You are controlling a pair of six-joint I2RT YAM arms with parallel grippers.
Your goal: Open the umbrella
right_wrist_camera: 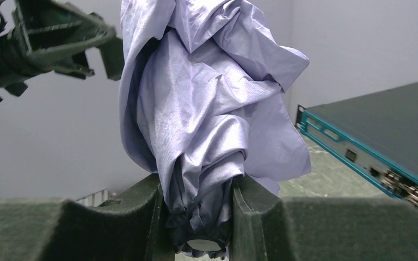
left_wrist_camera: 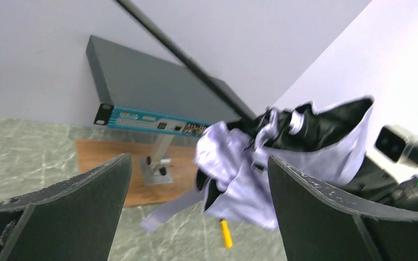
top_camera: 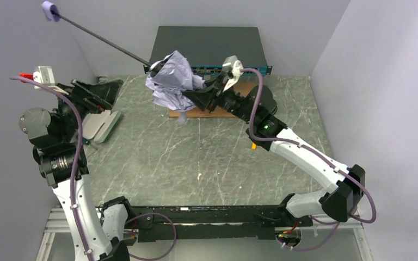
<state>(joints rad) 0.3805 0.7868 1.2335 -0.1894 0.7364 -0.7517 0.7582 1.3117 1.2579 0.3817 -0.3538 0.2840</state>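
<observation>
**My right claw [right_wrist_camera: 198, 217] pinches the umbrella [top_camera: 171, 76]; my left claw [top_camera: 95, 89] is spread wide**

One grey-green marbled table [top_camera: 196, 163] fills the scene, with my two arms bolted at its near edge. At the far edge sits one dark rack unit [top_camera: 207, 46] with a teal front panel.

In front of that unit I hold the one umbrella up off the table. Its pale lavender fabric is crumpled and unopened, with black lining showing in the folds. My right claw is pressed onto the bunched fabric at the tip end, one finger on each side. The thin dark shaft [top_camera: 103, 37] is drawn out and slants up toward the far left. It ends at the lavender handle [top_camera: 49, 10], high in the corner.

My left claw is at the table's left side, well apart from the umbrella, holding nothing. Just beside it lies one pale grey-green case [top_camera: 100, 125].

One wooden board [left_wrist_camera: 109, 157] lies under the umbrella, before the rack unit. One small yellow piece [top_camera: 254, 145] lies on the table beside my right arm.
</observation>
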